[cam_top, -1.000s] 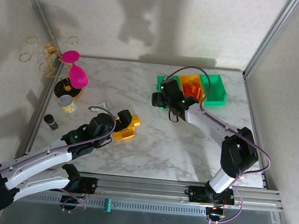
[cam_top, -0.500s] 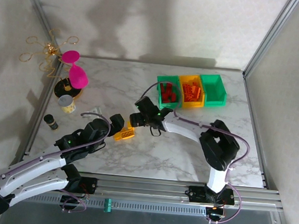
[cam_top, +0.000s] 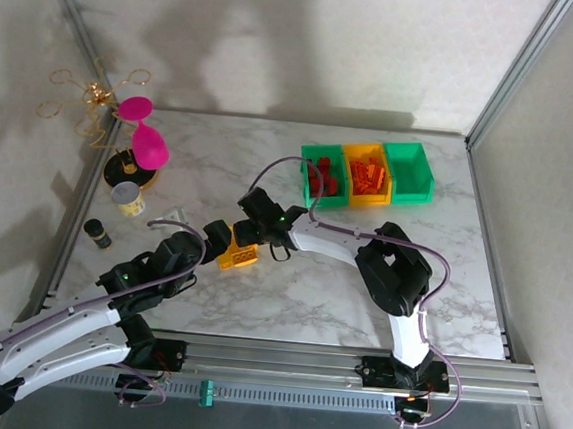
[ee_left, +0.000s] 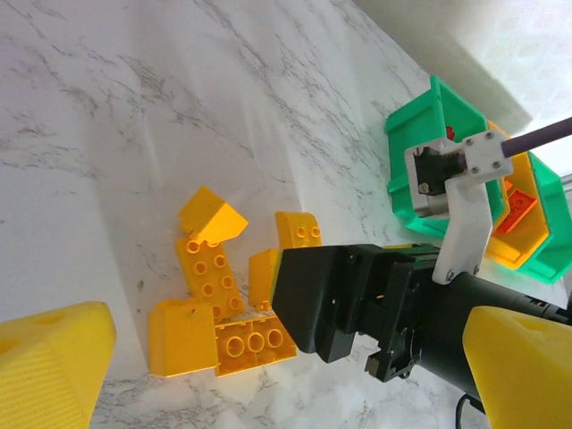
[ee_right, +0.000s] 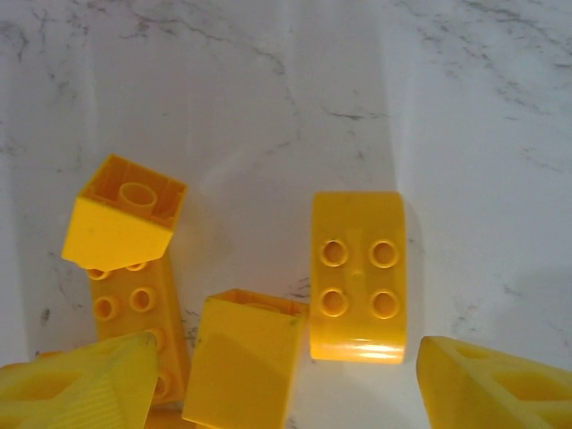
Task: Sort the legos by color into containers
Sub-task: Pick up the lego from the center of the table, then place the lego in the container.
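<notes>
1. Both arms are built from glossy white tubular links point(cam_top: 66, 321) joined by chunky black joint housings point(cam_top: 394, 274).
2. Thin purple cables point(ee_left: 536, 136) run along each arm.
3. Small pink-purple spots show on the black wrists.
4. A white angled bracket point(ee_left: 465, 201) carries small screws.
5. The yellow ribbed wedge-shaped fingertips point(ee_right: 85, 384) look like plastic.

Your marble counter point(cam_top: 309, 297) carries a cluster of yellow legos point(cam_top: 240, 258) directly below the right jaws, with a four-stud brick point(ee_right: 358, 275) lying flat between them. The containers point(cam_top: 367, 171) sit well beyond those jaws. A white cup point(cam_top: 127, 199) and a dark bottle point(cam_top: 97, 233) stand left of the left jaws.
</notes>
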{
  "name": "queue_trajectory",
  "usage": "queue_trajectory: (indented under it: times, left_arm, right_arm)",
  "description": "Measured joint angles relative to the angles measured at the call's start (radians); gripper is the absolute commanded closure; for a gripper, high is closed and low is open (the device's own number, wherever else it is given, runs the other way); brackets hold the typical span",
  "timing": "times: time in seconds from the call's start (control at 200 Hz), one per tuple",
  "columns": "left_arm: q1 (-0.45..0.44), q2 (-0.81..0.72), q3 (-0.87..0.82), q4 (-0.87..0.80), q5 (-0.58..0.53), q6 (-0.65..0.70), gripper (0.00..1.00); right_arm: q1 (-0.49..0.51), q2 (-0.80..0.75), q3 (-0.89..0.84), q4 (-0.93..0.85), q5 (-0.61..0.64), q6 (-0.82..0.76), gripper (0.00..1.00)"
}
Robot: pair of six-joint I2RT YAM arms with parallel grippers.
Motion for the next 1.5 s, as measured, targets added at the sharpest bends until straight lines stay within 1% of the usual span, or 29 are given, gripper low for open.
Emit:
queue_trajectory:
  times: [0.085,0.36,0.571,0.736,0.981,1.146,1.272,1.377,1.502]
  left_arm:
    - [0.000,-0.001,-0.003,0.000,-0.009,-0.003,0.00]
    - [0.000,-0.002,-0.004,-0.001,-0.015,-0.007,0.00]
    - [0.000,-0.002,-0.004,-0.001,-0.015,-0.007,0.00]
    - [0.000,-0.002,-0.004,0.000,-0.014,-0.007,0.00]
    - [0.000,-0.002,-0.005,0.001,-0.014,-0.007,0.00]
    - [0.000,-0.002,-0.005,0.004,-0.013,-0.007,0.00]
    - [0.000,0.005,-0.004,0.014,-0.006,-0.006,0.00]
    - [0.000,0.024,0.000,0.026,0.009,-0.002,0.00]
    - [0.000,0.069,0.011,0.050,0.039,0.010,0.00]
  right_arm:
    - [0.010,0.012,0.000,-0.002,-0.007,0.005,0.28]
    - [0.020,0.046,0.013,-0.009,-0.011,0.027,0.44]
    - [0.020,0.050,0.033,-0.015,-0.010,0.035,0.55]
    - [0.020,0.066,0.041,-0.026,-0.010,0.036,0.56]
    - [0.021,0.072,0.044,-0.033,-0.010,0.044,0.65]
    - [0.021,0.064,0.044,-0.037,-0.008,0.044,0.66]
    - [0.018,0.020,0.041,-0.050,-0.003,0.044,0.66]
    - [0.000,-0.068,0.021,-0.051,0.009,0.045,0.66]
    - [-0.074,-0.205,-0.026,-0.044,0.031,0.055,0.67]
